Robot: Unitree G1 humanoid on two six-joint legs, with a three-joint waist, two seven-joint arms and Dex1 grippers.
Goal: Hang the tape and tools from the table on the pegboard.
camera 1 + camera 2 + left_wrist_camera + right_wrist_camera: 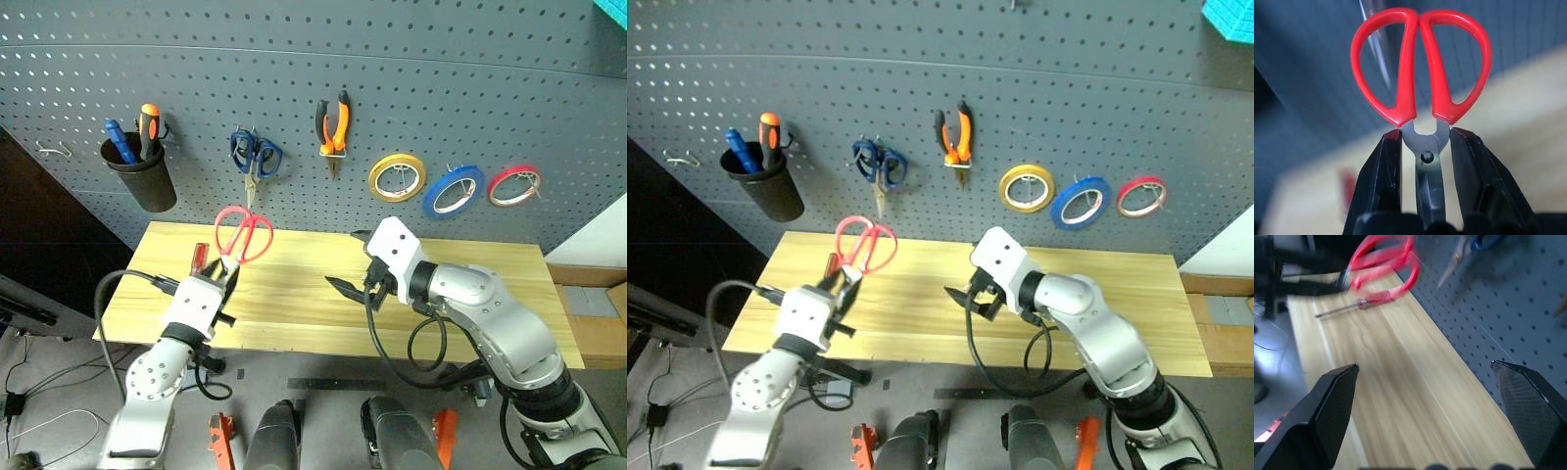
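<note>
5 hung: yellow, blue and red tapes, blue scissors, pliers (333, 129). Red scissors (1420, 68) clamped in left gripper (227, 277); right gripper (355, 286) apart; screwdriver (1359, 304) seemingly left on table (470, 294).

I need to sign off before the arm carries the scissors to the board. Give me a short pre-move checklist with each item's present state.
1. Left gripper shut on the red-handled scissors at the pivot: ok.
2. Scissors lifted off the light wood-grain table: ok.
3. Handle loops point toward the dark grey pegboard: ok.
4. Right gripper open, apart from the scissors: ok.
5. Free metal hook at the board's left: ok; its reach cannot tell.
6. Red-handled screwdriver still on the table: not ok.
</note>
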